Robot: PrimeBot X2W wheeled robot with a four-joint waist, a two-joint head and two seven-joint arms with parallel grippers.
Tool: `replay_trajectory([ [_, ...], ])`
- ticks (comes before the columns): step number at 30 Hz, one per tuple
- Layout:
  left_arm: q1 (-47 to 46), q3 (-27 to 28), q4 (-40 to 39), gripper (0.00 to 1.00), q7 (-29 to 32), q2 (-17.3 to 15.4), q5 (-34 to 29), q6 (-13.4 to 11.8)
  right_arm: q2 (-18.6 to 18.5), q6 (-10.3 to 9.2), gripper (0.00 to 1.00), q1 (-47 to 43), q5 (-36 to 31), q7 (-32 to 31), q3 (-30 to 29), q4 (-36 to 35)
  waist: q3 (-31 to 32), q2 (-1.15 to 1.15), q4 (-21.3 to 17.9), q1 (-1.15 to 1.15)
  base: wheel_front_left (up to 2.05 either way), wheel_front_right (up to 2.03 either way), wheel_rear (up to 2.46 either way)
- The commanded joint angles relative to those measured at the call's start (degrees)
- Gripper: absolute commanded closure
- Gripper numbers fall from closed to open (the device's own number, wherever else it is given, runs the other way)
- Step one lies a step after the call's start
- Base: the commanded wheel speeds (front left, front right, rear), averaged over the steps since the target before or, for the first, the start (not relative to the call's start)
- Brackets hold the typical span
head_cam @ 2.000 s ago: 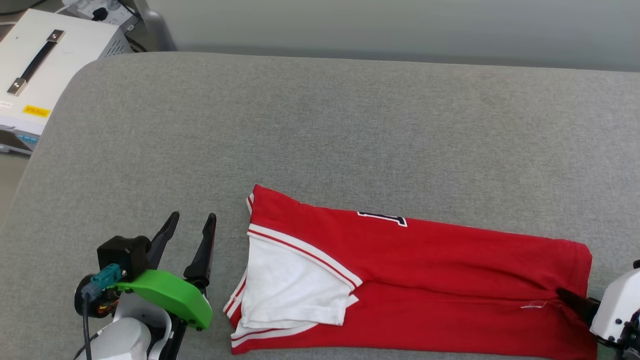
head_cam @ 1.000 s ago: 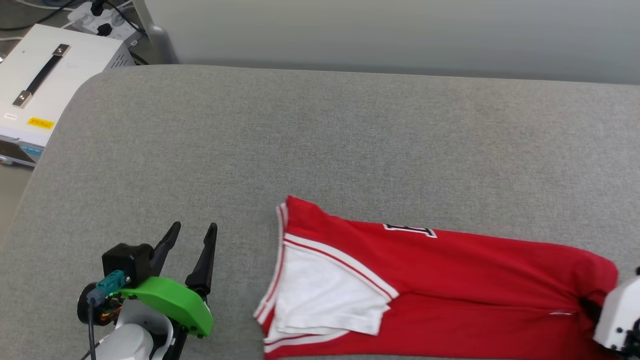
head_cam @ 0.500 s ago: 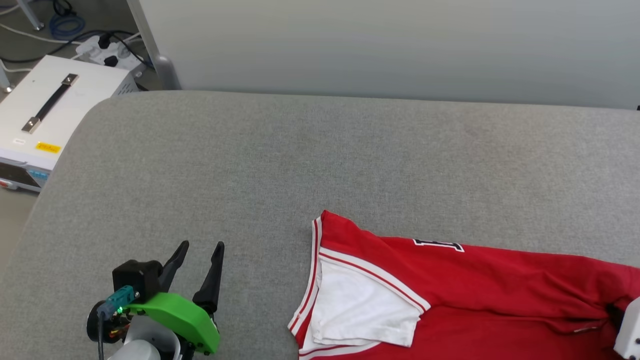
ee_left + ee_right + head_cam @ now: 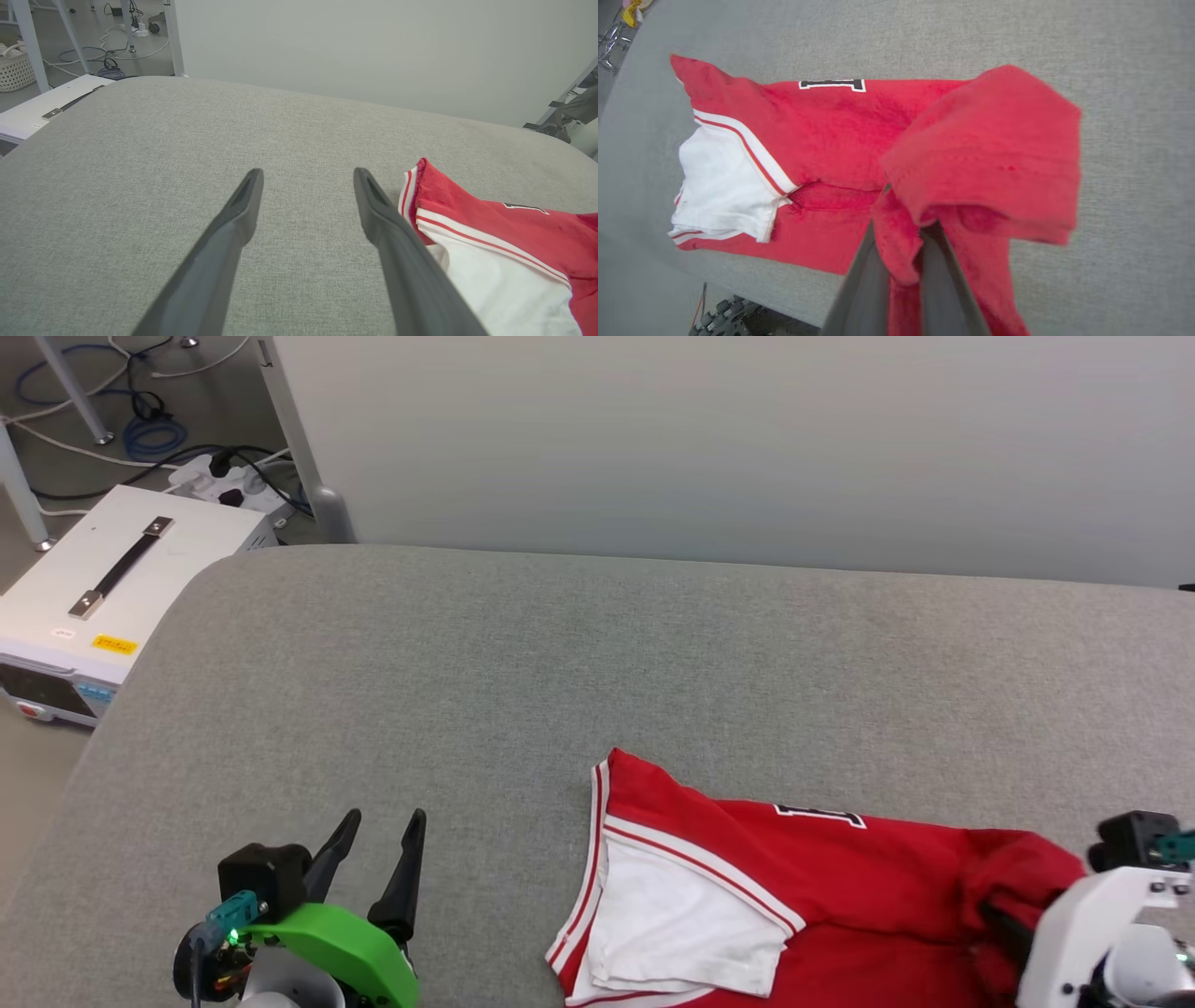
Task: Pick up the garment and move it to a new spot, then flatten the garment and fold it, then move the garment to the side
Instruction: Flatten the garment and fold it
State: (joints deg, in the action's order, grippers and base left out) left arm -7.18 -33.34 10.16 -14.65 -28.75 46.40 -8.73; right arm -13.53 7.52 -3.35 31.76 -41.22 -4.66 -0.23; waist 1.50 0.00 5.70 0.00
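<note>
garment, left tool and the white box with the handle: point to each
garment [image 4: 840, 859], head view, red body below the black number
left tool [image 4: 385, 816], head view, midway between its open fingertips
white box [image 4: 168, 569], head view, bare top beside the handle

Open room: the desk [image 4: 523, 653] is bare across its far and left parts.
In the way: the garment [image 4: 840, 868], near right.
</note>
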Motion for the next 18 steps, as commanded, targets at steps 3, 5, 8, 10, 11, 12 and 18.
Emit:
replay_trajectory([
  [3,1.0,0.6,0.1,0.00,-0.3,0.4,0.4,0.5,2.7,-0.03,1.00,-0.1,0.8,-1.7,2.5,-2.7,0.1,0.00,0.8,0.00,0.00,0.00,0.00],
  [5,1.1,0.9,0.2,0.00,-0.3,0.5,0.4,0.6,4.9,-0.03,1.00,0.5,0.9,-2.4,3.9,-4.0,0.2,0.00,1.2,0.00,0.00,0.00,0.00],
  [8,1.2,1.2,0.4,0.00,-0.3,0.8,0.2,0.8,8.6,-0.03,1.00,2.4,1.1,-2.7,6.7,-4.9,0.1,0.00,2.1,0.00,0.00,0.00,0.00],
  [10,1.2,1.3,0.5,0.00,-0.3,1.0,0.1,0.9,9.8,-0.03,1.00,3.6,1.2,-2.3,8.1,-4.5,0.0,0.00,2.6,0.00,0.00,0.00,0.00],
  [11,1.1,1.3,0.5,0.00,-0.3,1.0,0.0,1.0,10.1,-0.03,1.00,4.3,1.3,-2.0,9.0,-4.1,-0.2,0.00,3.0,0.00,0.00,0.00,0.00],
  [12,1.0,1.4,0.5,0.00,-0.3,1.1,0.0,1.1,10.3,-0.03,1.00,4.9,1.3,-1.6,9.8,-3.6,-0.3,0.00,3.2,0.00,0.00,0.00,0.00],
  [18,0.5,1.4,1.1,0.00,-0.3,1.3,-0.3,1.5,10.6,-0.03,1.00,8.7,5.1,2.8,14.5,3.0,-0.7,0.00,5.2,0.00,0.00,0.00,0.00],
])
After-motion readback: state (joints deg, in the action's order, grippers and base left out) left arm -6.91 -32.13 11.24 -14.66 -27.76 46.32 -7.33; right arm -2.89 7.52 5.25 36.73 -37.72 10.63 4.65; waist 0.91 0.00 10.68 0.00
